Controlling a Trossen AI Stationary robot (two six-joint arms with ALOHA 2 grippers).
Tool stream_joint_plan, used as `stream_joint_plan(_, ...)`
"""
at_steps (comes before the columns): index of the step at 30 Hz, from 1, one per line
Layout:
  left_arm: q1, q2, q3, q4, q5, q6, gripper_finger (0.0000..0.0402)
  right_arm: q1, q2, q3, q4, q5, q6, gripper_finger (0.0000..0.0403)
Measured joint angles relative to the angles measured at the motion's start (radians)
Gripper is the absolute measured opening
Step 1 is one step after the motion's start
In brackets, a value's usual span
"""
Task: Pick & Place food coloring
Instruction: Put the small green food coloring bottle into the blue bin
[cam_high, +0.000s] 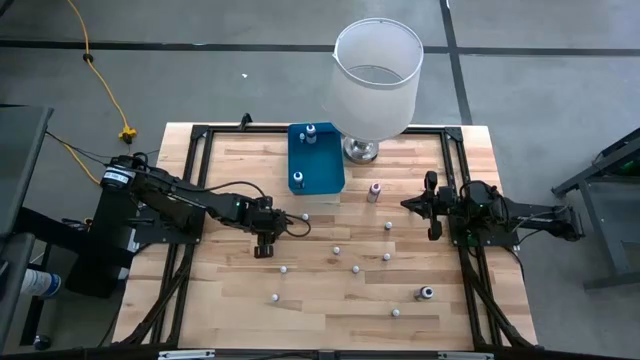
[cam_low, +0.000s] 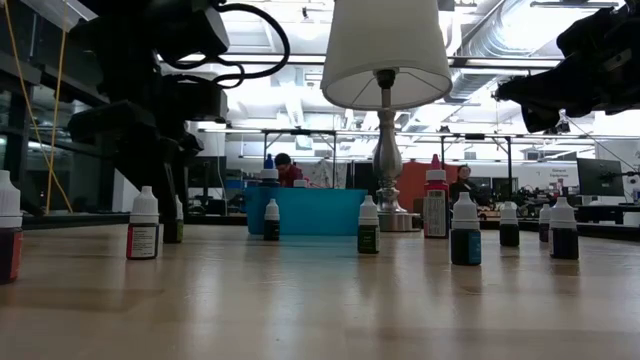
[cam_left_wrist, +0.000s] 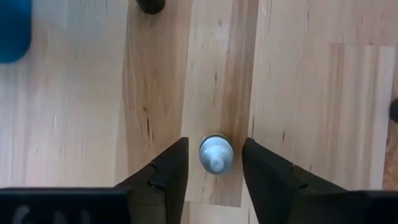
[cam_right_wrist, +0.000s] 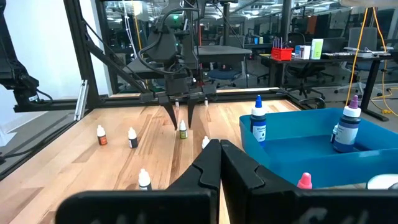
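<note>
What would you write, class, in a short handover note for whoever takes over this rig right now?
Left gripper: pointing down around one white-capped food coloring bottle, gaps visible on both sides, not yet gripped.
Right gripper: shut, holding nothing, waiting at the table's right side.
Done: three bottles stand in the blue bin.
Left: about ten bottles scattered on the wooden table; all stand upright. A lamp stands beside the bin.

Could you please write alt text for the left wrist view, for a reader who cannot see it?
Seen from directly above, a small white-capped food coloring bottle stands upright on the wooden table between the two dark fingers of the left claw, with a narrow gap on each side. A corner of the blue bin shows at the edge.
</note>
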Motion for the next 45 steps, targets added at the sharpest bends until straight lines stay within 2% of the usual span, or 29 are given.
stream_joint_plan(16,0.000,-0.001,0.002,0.004,0.001,-0.015,0.0047,0.000,0.000,0.000,0.000,0.000,0.000,0.0000)
stream_joint_plan(22,0.000,-0.001,0.026,-0.008,0.025,-0.056,0.0035,0.000,0.000,0.000,0.000,0.000,0.000,0.0000)
stream_joint_plan(29,0.028,-0.001,0.149,-0.061,0.012,-0.069,0.0033,0.000,0.000,0.000,0.000,0.000,0.000,0.0000)
stream_joint_plan(41,0.129,-0.001,0.440,-0.282,-0.168,-0.288,0.0031,0.000,0.000,0.000,0.000,0.000,0.000,0.0000)
stream_joint_plan(45,0.165,0.044,0.503,-0.306,-0.177,-0.279,0.0031,0.000,0.000,0.000,0.000,0.000,0.000,0.0000)
